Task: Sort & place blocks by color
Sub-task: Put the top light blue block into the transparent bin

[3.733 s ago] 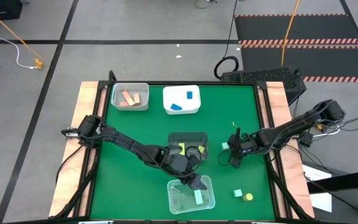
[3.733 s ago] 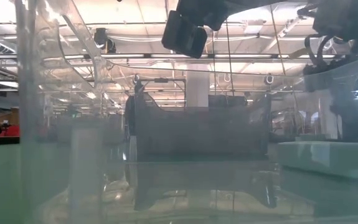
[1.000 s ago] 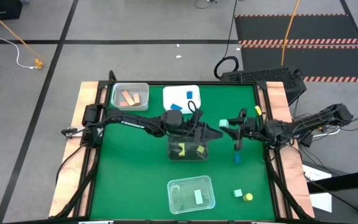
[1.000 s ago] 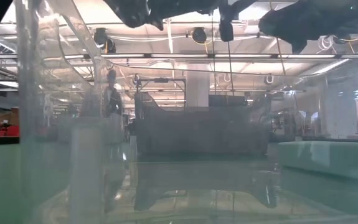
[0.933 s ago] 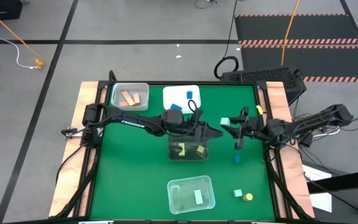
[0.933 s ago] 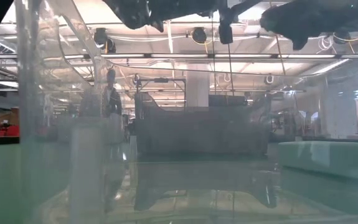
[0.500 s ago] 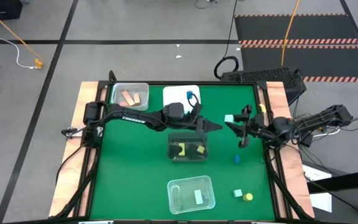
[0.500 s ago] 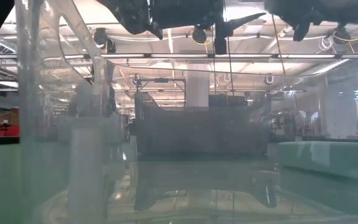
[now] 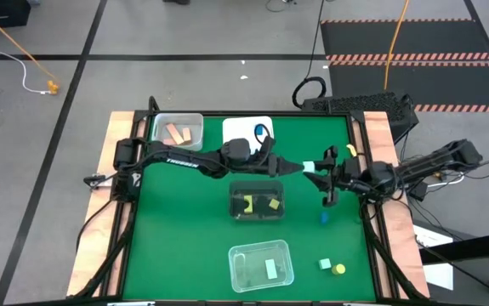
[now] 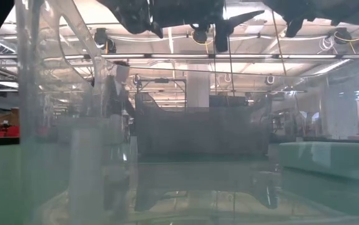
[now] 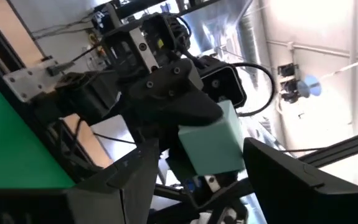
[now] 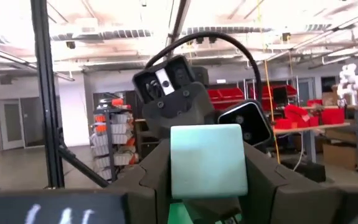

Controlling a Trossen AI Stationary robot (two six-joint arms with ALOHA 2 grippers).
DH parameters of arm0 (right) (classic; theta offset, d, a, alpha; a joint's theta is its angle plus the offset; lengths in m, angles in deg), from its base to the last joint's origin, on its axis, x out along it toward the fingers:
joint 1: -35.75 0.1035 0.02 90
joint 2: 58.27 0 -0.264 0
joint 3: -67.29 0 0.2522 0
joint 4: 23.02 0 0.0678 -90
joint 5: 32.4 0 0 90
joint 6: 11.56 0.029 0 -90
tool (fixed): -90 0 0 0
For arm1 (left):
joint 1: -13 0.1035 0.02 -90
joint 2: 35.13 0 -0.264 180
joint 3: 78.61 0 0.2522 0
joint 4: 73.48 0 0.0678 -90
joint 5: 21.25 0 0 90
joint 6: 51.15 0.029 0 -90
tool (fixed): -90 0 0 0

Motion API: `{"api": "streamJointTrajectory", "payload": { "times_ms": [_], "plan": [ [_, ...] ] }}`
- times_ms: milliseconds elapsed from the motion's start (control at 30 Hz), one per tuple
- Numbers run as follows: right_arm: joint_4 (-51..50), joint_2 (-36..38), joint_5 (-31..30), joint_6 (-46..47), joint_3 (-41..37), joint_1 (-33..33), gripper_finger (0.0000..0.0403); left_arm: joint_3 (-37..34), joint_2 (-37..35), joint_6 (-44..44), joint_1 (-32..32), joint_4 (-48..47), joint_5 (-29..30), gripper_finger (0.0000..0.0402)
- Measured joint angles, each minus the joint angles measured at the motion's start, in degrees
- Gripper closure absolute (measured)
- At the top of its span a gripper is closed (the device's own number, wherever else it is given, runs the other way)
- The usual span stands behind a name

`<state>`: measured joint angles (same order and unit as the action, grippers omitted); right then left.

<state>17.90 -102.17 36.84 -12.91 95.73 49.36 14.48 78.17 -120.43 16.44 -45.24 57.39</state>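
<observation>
Handover in progress above the table [image 9: 176, 221], between the two arms.

Left hand [image 9: 298, 168]: fingers spread wide to either side of the mint green block [image 9: 309, 166]; not closed on it.

Mint green block: held in the air over the green surface, beyond the dark tray [image 9: 257, 201] with yellow pieces.

Right hand [image 9: 317, 172]: clamped on the mint green block, fingers on opposite faces.

Recommendation: the left hand should centre the block between its fingers and close squarely on flat faces. The right hand should release only once that hold looks firm, otherwise the block may drop. The clear tray [image 9: 261, 267] with a green piece looks the likely destination.
</observation>
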Motion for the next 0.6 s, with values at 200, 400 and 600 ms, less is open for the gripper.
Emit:
{"api": "streamJointTrajectory", "payload": {
  "times_ms": [200, 400, 600],
  "plan": [
    [4.83, -4.82, 0.09, -0.9, 0.36, -0.02, 0.0287, 0.0, 0.0, -1.55, -0.28, 1.2, 1.43, 0.0167],
    [4.8, -9.66, 1.67, -2.03, 3.68, -0.02, 0.0287, 0.0, 0.0, -2.9, -0.31, 2.18, 1.71, 0.0167],
    [4.89, -11.69, 1.3, -7.45, 5.08, -0.09, 0.0287, 0.0, -0.03, -3.47, -1.48, 2.31, 1.84, 0.0167]
  ]
}}
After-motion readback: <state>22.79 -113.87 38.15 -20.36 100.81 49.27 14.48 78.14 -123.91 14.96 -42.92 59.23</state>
